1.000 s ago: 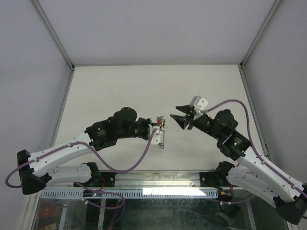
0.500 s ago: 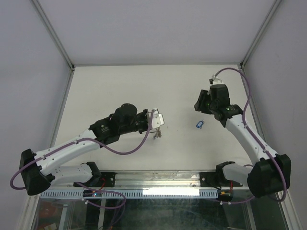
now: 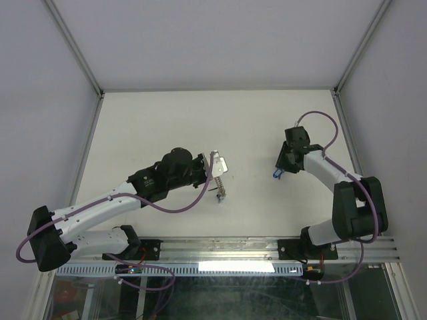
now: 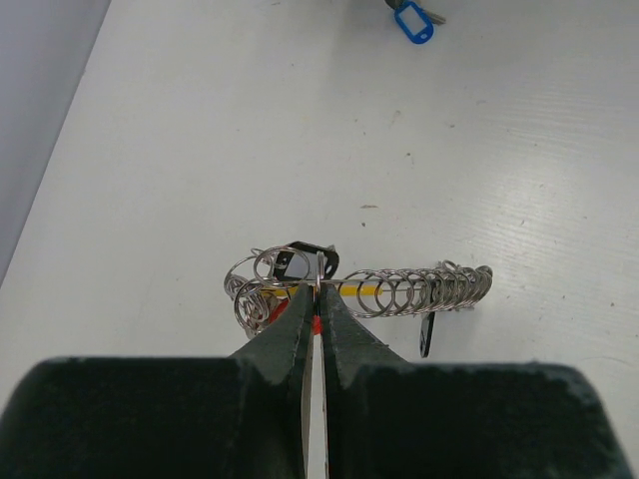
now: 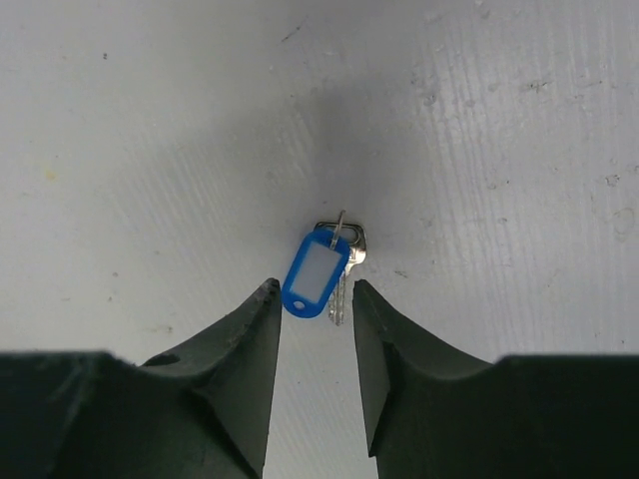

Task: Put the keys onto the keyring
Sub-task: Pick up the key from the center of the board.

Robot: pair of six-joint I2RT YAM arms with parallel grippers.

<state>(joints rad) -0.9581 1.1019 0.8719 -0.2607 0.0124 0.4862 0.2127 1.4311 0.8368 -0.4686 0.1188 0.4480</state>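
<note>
My left gripper (image 4: 318,287) is shut on the silvery coiled keyring (image 4: 419,291) and holds it well above the table; it also shows in the top view (image 3: 221,193). A yellow tag (image 4: 365,289), a red tag (image 4: 262,312) and black tags hang in the coil, partly hidden by my fingers. A key with a blue tag (image 5: 318,274) lies flat on the table. My right gripper (image 5: 315,287) is open, pointing down, its fingertips on either side of the tag's near end. In the top view the blue key (image 3: 275,175) lies at the right gripper's (image 3: 280,168) tip.
The white table (image 3: 167,120) is walled by grey panels at the back and sides. A metal rail (image 3: 220,247) runs along the near edge by the arm bases. The blue key also shows at the far top of the left wrist view (image 4: 412,22).
My right arm has swung from the centre, near the left gripper, out to the right and down over the blue key. My left gripper has shifted slightly, the keyring now hanging lower.
</note>
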